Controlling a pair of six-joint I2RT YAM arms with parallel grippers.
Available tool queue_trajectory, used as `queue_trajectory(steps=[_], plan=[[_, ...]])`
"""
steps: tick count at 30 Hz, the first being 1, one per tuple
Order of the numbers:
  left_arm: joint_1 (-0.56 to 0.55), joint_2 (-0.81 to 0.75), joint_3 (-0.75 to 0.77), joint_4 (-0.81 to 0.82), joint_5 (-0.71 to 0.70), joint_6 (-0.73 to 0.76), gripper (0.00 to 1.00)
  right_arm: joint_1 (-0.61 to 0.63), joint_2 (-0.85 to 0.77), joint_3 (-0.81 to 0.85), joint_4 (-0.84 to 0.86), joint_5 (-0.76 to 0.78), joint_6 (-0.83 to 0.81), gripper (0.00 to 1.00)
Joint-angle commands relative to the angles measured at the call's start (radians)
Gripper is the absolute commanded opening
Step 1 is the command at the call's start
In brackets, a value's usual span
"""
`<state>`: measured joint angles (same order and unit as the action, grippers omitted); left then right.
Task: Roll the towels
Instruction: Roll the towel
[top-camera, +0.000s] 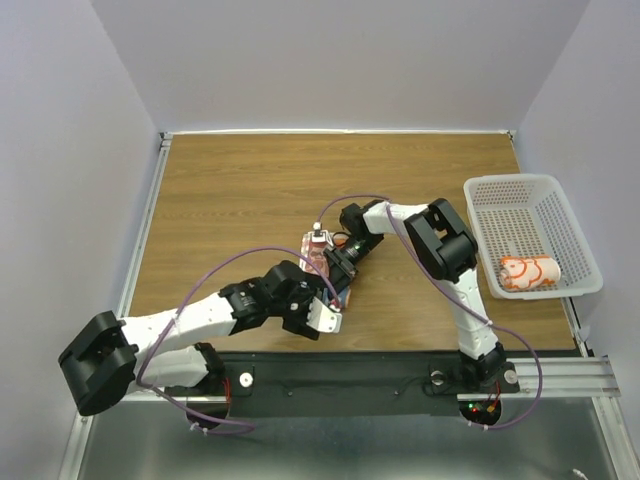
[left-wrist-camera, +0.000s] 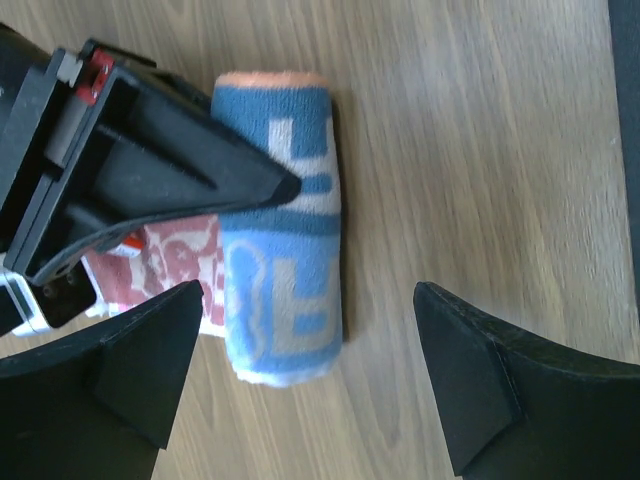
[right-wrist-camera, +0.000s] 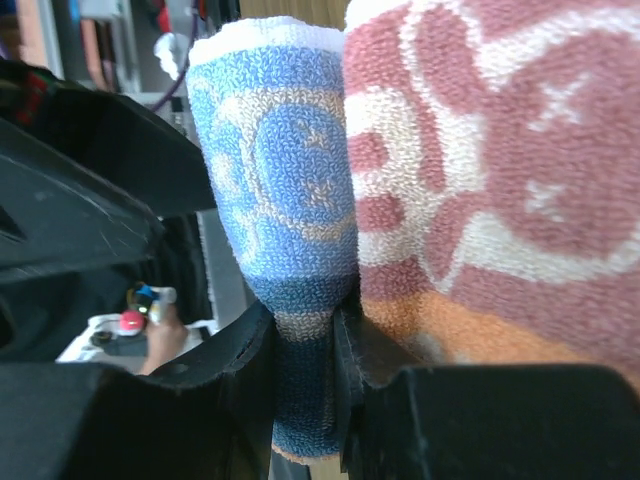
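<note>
A towel (left-wrist-camera: 285, 220) with blue lettering is rolled into a short cylinder on the wooden table, and a red-patterned flap (left-wrist-camera: 180, 260) still lies flat beside it. My right gripper (right-wrist-camera: 305, 390) is shut on one end of the roll (right-wrist-camera: 280, 180), its fingers pinching the blue cloth. My left gripper (left-wrist-camera: 308, 300) stands wide open around the roll's other end, touching nothing. From above, both grippers meet at this towel (top-camera: 320, 255) mid-table, with the left gripper (top-camera: 312, 290) near and the right gripper (top-camera: 340, 265) far. A second towel (top-camera: 527, 272) lies rolled in the basket.
A white perforated basket (top-camera: 520, 195) stands at the table's right edge, holding the rolled towel at its near end. The right arm's elbow (top-camera: 440, 240) rises between the basket and the work spot. Purple cables loop over both arms.
</note>
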<state>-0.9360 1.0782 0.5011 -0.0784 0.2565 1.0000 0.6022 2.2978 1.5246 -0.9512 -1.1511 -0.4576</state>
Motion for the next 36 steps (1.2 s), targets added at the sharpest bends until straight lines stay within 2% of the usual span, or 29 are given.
queue_trajectory(steps=[1, 3, 8, 11, 14, 15, 16, 17, 18, 19, 23, 28, 30, 32, 33, 36], plan=[[-0.058, 0.045, -0.012, 0.124, -0.092, -0.051, 0.99, -0.016, 0.057, 0.025, -0.031, 0.050, -0.035, 0.09], [-0.069, 0.133, -0.009, 0.179, -0.175, -0.089, 0.99, -0.016, 0.066, 0.037, -0.038, 0.044, -0.033, 0.11], [-0.072, 0.236, -0.010, 0.267, -0.278, -0.084, 0.99, -0.016, 0.086, 0.074, -0.060, 0.044, -0.021, 0.13], [-0.072, 0.279, 0.000, 0.290, -0.287, -0.083, 0.96, -0.016, 0.103, 0.091, -0.080, 0.033, -0.024, 0.14], [-0.072, 0.292, 0.013, 0.279, -0.267, -0.101, 0.82, -0.022, 0.112, 0.095, -0.087, 0.031, -0.015, 0.18], [-0.072, 0.293, 0.022, 0.228, -0.261, -0.103, 0.77, -0.027, 0.117, 0.094, -0.087, 0.021, -0.010, 0.27], [-0.072, 0.295, 0.027, 0.200, -0.220, -0.109, 0.64, -0.031, 0.117, 0.092, -0.087, 0.019, -0.006, 0.32], [-0.072, 0.296, 0.039, 0.171, -0.208, -0.121, 0.57, -0.038, 0.117, 0.091, -0.083, 0.019, -0.001, 0.36], [-0.072, 0.296, 0.045, 0.105, -0.173, -0.139, 0.44, -0.048, 0.115, 0.094, -0.081, 0.033, 0.014, 0.42], [-0.072, 0.301, 0.050, 0.080, -0.157, -0.149, 0.38, -0.056, 0.115, 0.100, -0.078, 0.039, 0.023, 0.43], [-0.066, 0.331, 0.065, -0.049, -0.068, -0.175, 0.21, -0.107, 0.111, 0.167, -0.075, 0.025, 0.083, 0.52], [0.011, 0.391, 0.125, -0.121, 0.019, -0.150, 0.20, -0.188, 0.059, 0.268, -0.026, 0.082, 0.201, 0.68], [0.046, 0.419, 0.180, -0.182, 0.099, -0.136, 0.20, -0.243, 0.006, 0.324, 0.040, 0.115, 0.275, 0.88], [0.115, 0.466, 0.250, -0.233, 0.162, -0.130, 0.22, -0.277, -0.024, 0.380, 0.078, 0.132, 0.304, 0.91], [0.141, 0.483, 0.276, -0.285, 0.215, -0.120, 0.26, -0.307, -0.058, 0.391, 0.091, 0.158, 0.332, 1.00], [0.209, 0.577, 0.388, -0.371, 0.273, -0.087, 0.31, -0.349, -0.107, 0.413, 0.117, 0.249, 0.344, 1.00]])
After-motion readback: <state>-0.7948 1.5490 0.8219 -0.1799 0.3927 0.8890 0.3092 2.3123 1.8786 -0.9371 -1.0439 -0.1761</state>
